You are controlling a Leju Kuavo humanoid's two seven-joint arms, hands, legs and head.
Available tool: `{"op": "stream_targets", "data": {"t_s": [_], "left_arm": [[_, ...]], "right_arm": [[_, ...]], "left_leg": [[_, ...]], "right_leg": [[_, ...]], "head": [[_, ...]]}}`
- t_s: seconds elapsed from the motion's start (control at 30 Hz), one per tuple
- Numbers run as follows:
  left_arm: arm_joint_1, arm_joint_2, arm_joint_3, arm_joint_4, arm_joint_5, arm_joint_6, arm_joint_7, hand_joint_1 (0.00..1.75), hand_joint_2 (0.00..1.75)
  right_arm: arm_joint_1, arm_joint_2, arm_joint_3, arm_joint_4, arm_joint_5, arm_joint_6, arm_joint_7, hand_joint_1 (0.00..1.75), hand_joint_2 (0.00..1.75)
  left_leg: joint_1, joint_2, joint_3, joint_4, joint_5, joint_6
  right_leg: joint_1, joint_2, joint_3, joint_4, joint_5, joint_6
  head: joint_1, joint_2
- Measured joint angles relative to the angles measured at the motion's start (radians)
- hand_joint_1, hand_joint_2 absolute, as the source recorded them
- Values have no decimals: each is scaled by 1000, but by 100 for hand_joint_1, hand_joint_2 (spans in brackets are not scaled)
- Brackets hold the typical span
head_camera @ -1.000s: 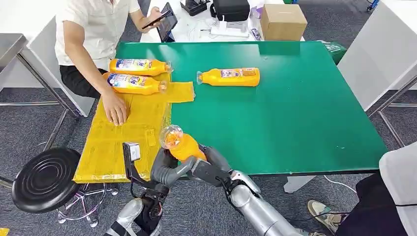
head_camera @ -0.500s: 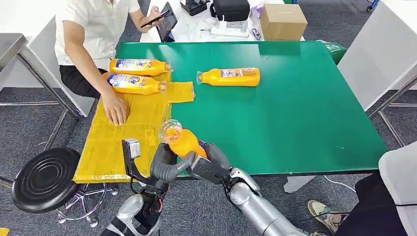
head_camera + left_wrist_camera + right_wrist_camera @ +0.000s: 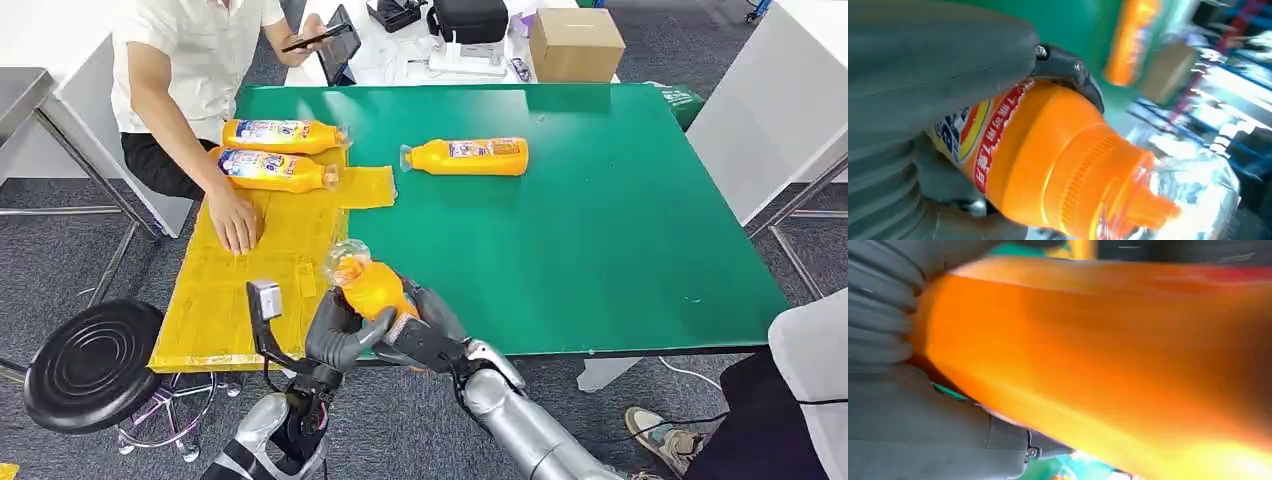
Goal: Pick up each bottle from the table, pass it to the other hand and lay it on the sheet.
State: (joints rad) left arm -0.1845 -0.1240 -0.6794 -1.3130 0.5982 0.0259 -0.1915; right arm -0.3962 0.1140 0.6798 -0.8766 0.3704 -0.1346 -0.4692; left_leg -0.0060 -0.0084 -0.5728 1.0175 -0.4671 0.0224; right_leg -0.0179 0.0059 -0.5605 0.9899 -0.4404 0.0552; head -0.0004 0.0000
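An orange bottle (image 3: 368,287) with a clear cap is held above the table's near edge, cap pointing away from me. My left hand (image 3: 335,338) wraps its upper body from the left and my right hand (image 3: 425,330) grips it from the right. Up close, the left hand (image 3: 923,75) closes around the bottle's label (image 3: 1063,165). The right hand (image 3: 908,420) lies along the bottle's orange body (image 3: 1098,350). Two more bottles (image 3: 282,133) (image 3: 275,168) lie on the yellow sheet (image 3: 250,280). Another bottle (image 3: 470,155) lies on the green table (image 3: 600,220).
A seated person at the table's left rests a hand (image 3: 235,222) on the sheet and holds a phone in the other hand. A black stool (image 3: 90,365) stands at the near left. A cardboard box (image 3: 575,42) and devices sit on the far white table.
The bottle and both hands have shifted slightly up and towards the sheet. My left hand has closed more tightly around the bottle's upper body.
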Motion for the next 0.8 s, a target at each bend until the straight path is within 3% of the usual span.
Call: {"op": "stream_targets", "data": {"t_s": [0.33, 0.37, 0.67, 0.8], "left_arm": [[-3, 5, 4, -37, -95, 40, -44, 175, 175], [-6, 5, 3, -42, -102, 44, -47, 175, 175], [-15, 9, 4, -72, -146, 54, -69, 175, 175], [-39, 13, 11, -78, -351, 196, -135, 175, 175]], "right_arm": [[36, 9, -15, -21, -21, -86, -29, 0, 175], [41, 9, -19, -22, -22, -90, -32, 0, 0], [78, 9, -62, -42, -30, -134, -61, 0, 0], [119, 8, -107, -95, -30, -227, -108, 0, 0]], "left_leg": [[0, 0, 0, 0, 0, 0], [0, 0, 0, 0, 0, 0], [0, 0, 0, 0, 0, 0], [0, 0, 0, 0, 0, 0]], "right_leg": [[0, 0, 0, 0, 0, 0], [0, 0, 0, 0, 0, 0], [0, 0, 0, 0, 0, 0], [0, 0, 0, 0, 0, 0]], "head": [[0, 0], [0, 0], [0, 0], [0, 0]]}}
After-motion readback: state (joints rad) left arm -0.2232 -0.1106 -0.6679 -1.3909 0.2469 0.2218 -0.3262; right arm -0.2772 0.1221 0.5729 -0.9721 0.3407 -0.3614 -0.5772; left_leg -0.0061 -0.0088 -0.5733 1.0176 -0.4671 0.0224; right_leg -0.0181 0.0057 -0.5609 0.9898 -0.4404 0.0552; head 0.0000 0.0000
